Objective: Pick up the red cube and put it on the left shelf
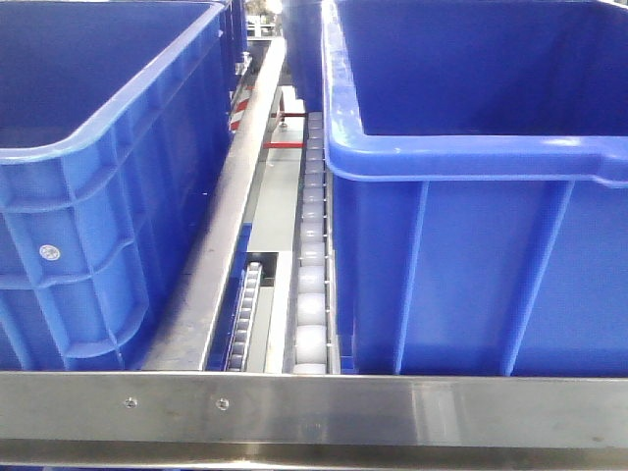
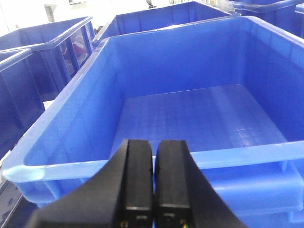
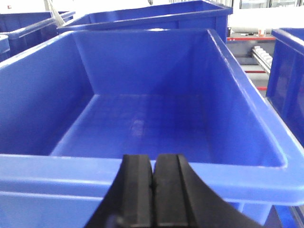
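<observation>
1. The front view looks onto the left shelf (image 1: 314, 407), whose flat steel front bar with 2 rivets runs across the bottom edge of the picture.
2. 2 large dark-blue crates sit on this tier: the left crate (image 1: 88, 245) fills the 9 o'clock side and the right crate (image 1: 471, 265) fills the 3 o'clock side.
3. Between the 2 crates a steel divider rail (image 1: 228, 226) runs away toward 12 o'clock, and just beside it, against the right crate's wall, lies a line of white rollers (image 1: 311, 285).
4. A shorter roller strip (image 1: 243, 309) shows lower down, between the divider rail and the white rollers.
5. The left gripper (image 2: 153, 209) sits at 6 o'clock in its wrist view, its 2 black fingers (image 2: 137, 180) slightly apart with only a narrow gap between them and nothing held.
6. Beyond it is an open blue crate (image 2: 199, 57) with a smooth floor, and more blue crates stand behind it toward 11 and 12 o'clock.
7. The right gripper (image 3: 153, 209) is likewise at 6 o'clock in its own view, fingers (image 3: 137, 185) closed tight against each other, holding nothing.
8. It faces another open blue crate (image 3: 28, 166), with further crates toward 12 and 3 o'clock.
9. The red cube appears in none of the 3 views, so its place cannot be told.
</observation>
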